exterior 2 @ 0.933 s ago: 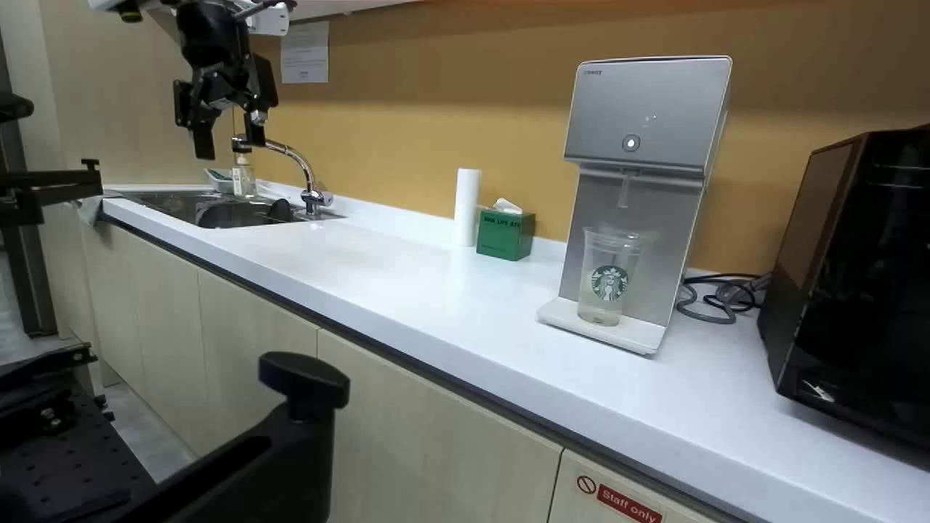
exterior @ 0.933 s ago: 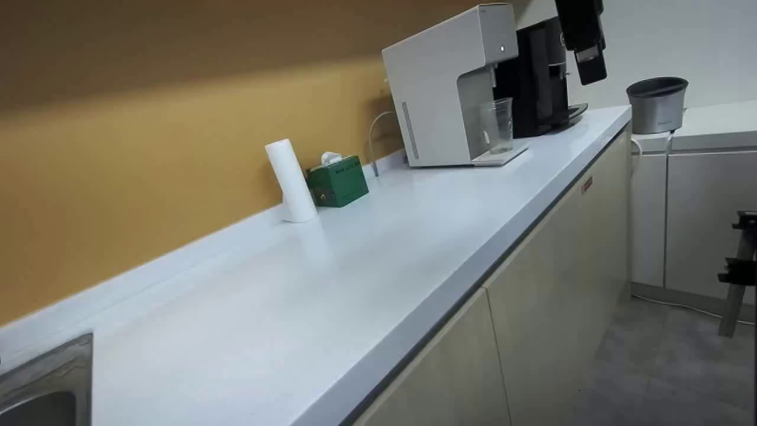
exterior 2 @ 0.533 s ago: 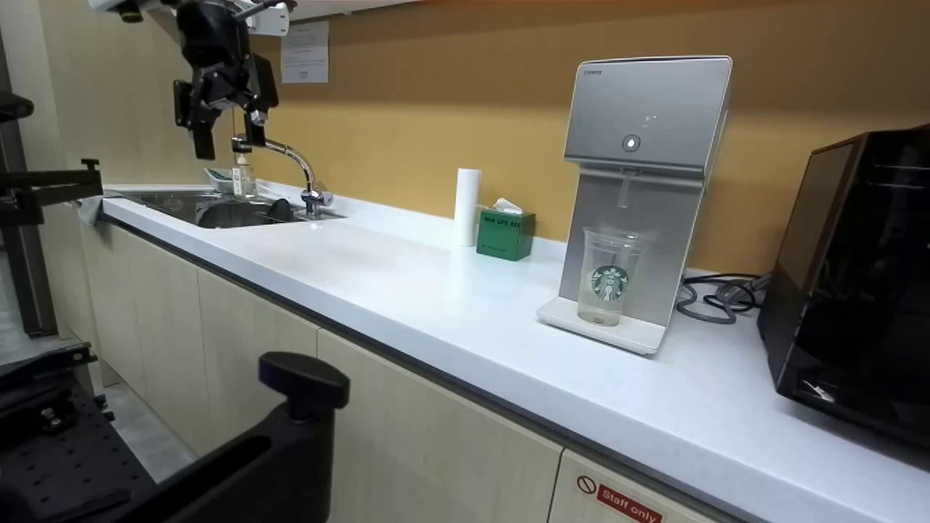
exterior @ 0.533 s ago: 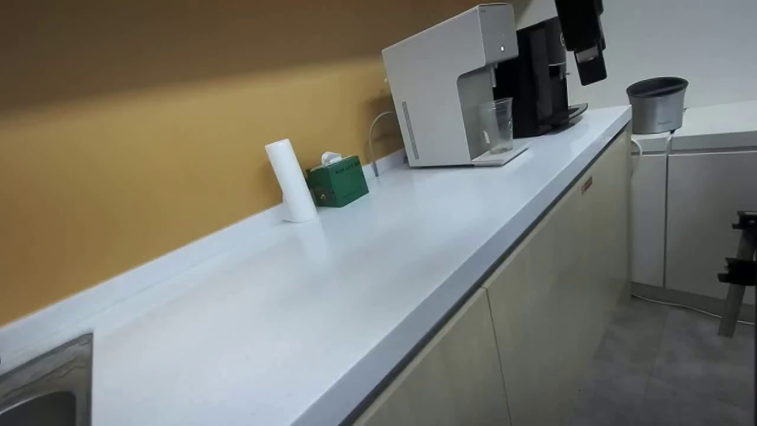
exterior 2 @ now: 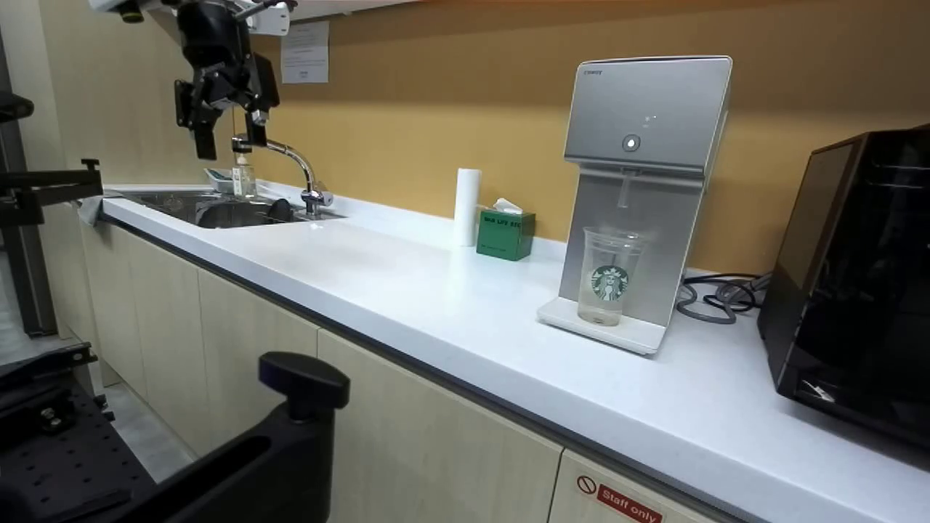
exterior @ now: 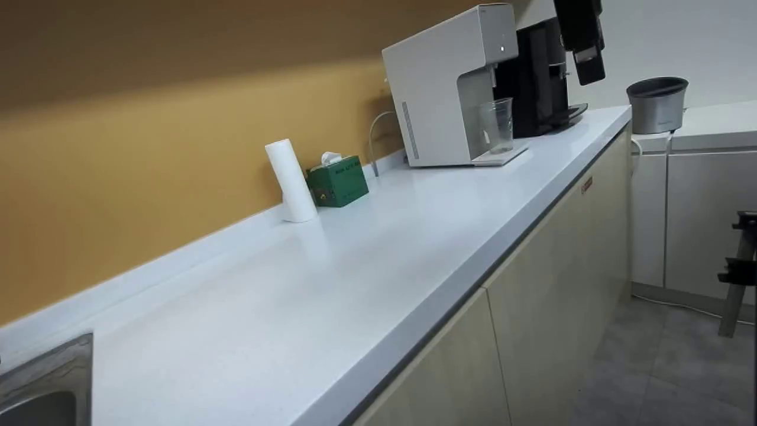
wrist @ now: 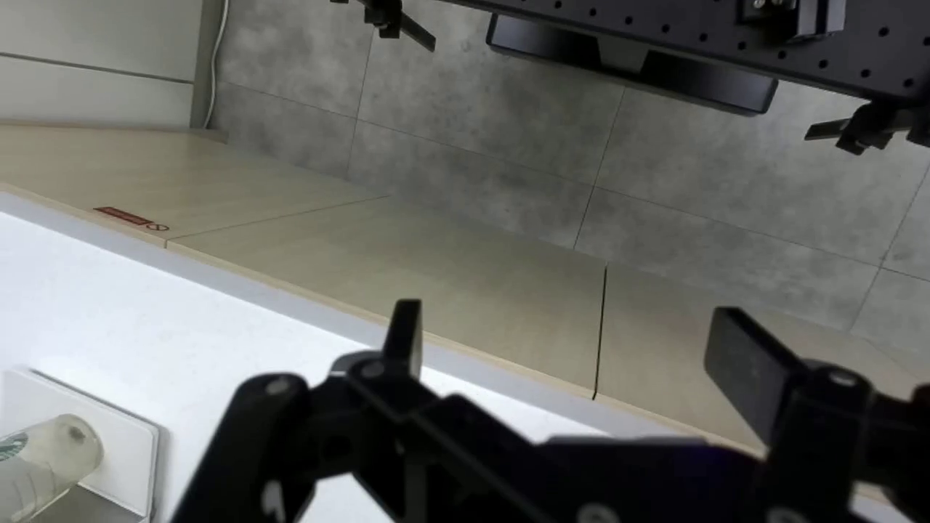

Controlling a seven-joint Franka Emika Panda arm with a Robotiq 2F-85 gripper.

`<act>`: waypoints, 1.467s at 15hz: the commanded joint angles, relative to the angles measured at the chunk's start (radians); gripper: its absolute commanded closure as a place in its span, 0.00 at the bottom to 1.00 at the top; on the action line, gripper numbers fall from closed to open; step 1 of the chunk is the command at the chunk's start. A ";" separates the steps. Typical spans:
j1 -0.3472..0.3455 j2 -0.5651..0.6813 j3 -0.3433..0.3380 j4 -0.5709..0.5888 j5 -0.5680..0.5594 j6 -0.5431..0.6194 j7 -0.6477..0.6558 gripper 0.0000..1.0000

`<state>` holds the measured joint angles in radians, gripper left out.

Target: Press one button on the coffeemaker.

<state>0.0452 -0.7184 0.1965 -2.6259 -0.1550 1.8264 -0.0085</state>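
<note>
I'm taking the silver machine (exterior 2: 657, 200) as our coffeemaker: it's on the counter (exterior 2: 407, 280) between the tissue box (exterior 2: 506, 234) and a black unit (exterior 2: 854, 290), and it has an obvious button (exterior 2: 631, 143), round, lit in the middle, upper front. (Black unit might be the real target; I can't make out any controls on it.) My gripper (wrist: 570, 327) hangs well apart from it, fingers (wrist: 748, 370) spread wide with nothing between them. Nothing to really grab here: the button sits in a flat front, so I'd bring the fingers together and poke dead centre, square on. My guess is a light, short click, maybe just touch. The front looks hard and smooth, so an angled poke would probably skate off. It's tall and narrow and I doubt it's super heavy, so a big shove could slide or rock it. Also mind the cup (exterior 2: 609, 280) upright on its tray (exterior 2: 636, 336) below the button: looks like thin clear plastic, so light and easy to knock over.
</note>
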 commanded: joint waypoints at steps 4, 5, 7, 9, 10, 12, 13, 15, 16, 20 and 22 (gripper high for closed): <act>-0.087 0.005 -0.089 0.019 -0.136 0.153 0.084 0.00; -0.107 0.013 -0.115 0.029 -0.151 0.187 0.073 0.00; -0.146 0.032 -0.183 0.054 -0.164 0.266 0.035 0.00; -0.165 0.047 -0.254 0.077 -0.136 0.340 -0.006 0.00; -0.160 0.054 -0.294 0.087 -0.109 0.371 -0.050 0.00; -0.115 0.050 -0.389 0.095 -0.025 0.443 -0.187 0.00; -0.111 0.049 -0.404 0.103 0.023 0.443 -0.201 0.00; -0.147 0.039 -0.377 0.076 0.003 0.443 -0.196 0.00; -0.142 0.039 -0.388 0.081 0.013 0.444 -0.206 0.00; -0.152 0.068 -0.406 0.095 0.021 0.474 -0.198 0.00; -0.166 0.110 -0.430 0.119 0.029 0.506 -0.209 0.00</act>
<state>-0.0987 -0.6681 -0.2079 -2.5450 -0.1401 2.2932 -0.2100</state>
